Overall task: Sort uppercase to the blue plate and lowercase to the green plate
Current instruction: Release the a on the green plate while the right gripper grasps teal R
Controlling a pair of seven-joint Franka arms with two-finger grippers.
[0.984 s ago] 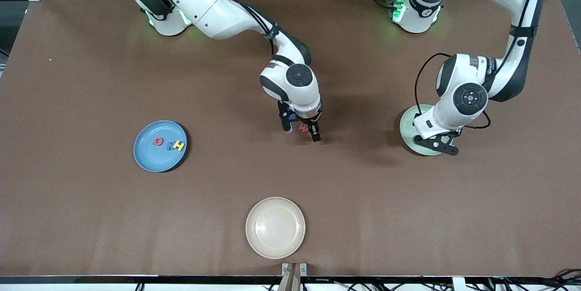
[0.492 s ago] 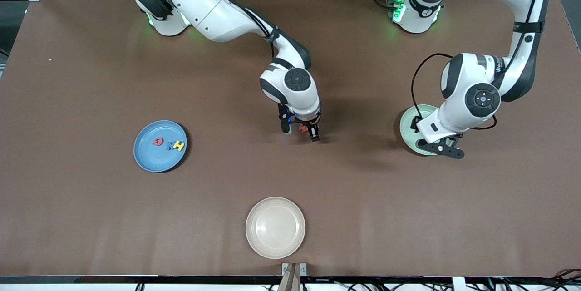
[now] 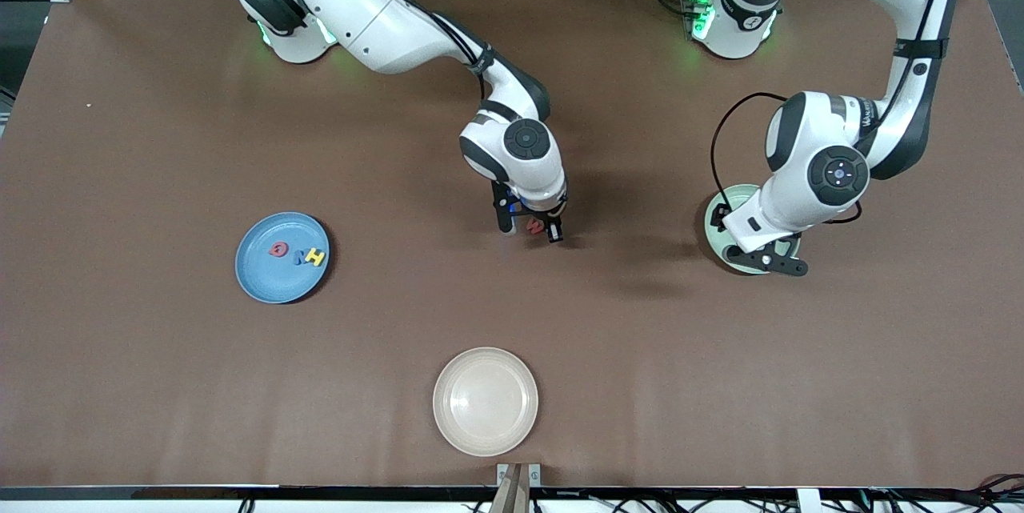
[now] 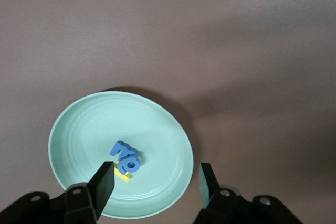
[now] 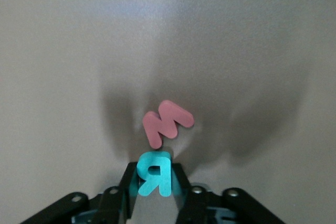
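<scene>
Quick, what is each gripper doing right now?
Left gripper: open, holding nothing, over the pale green plate.
Right gripper: shut on a small teal foam letter.

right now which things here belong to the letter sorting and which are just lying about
Part of the job: blue plate holding three letters; green plate holding blue and yellow letters; teal letter gripped by the right gripper; red letter on the table beside it; left gripper, open, over the green plate.
Lying about: beige plate, nearest the front camera.

Bare table surrounds the right claw; only the red letter lies just beside it, seemingly untouched.
</scene>
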